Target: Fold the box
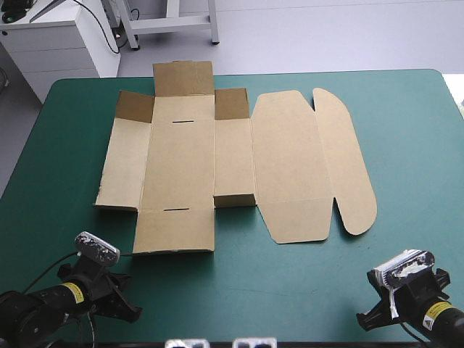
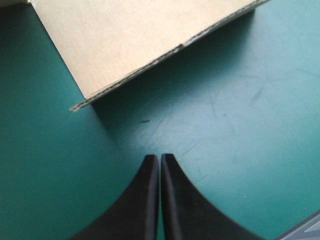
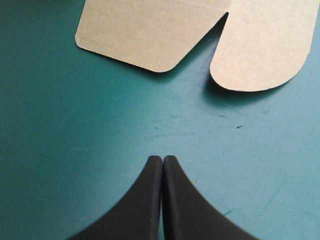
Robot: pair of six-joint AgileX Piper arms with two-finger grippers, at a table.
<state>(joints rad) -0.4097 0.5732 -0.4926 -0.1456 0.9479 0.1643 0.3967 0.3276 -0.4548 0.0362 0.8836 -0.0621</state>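
The brown box (image 1: pixel 232 163) lies as a flat cut sheet across the middle of the teal-green table, its far flaps slightly raised and its rounded lid flaps toward the right. My left gripper (image 2: pixel 160 159) is shut and hovers over bare cover, short of the box's near flap (image 2: pixel 135 40). My right gripper (image 3: pixel 163 160) is also shut, pointing at the rounded lid flaps (image 3: pixel 260 45) ahead of it without touching. In the high view both arms sit at the near edge, the left arm (image 1: pixel 87 279) and the right arm (image 1: pixel 409 290).
Bare teal-green cover (image 1: pixel 290 283) runs between the box's near edge and the two arms. The table's far edge (image 1: pixel 348 72) lies under the box's far flap.
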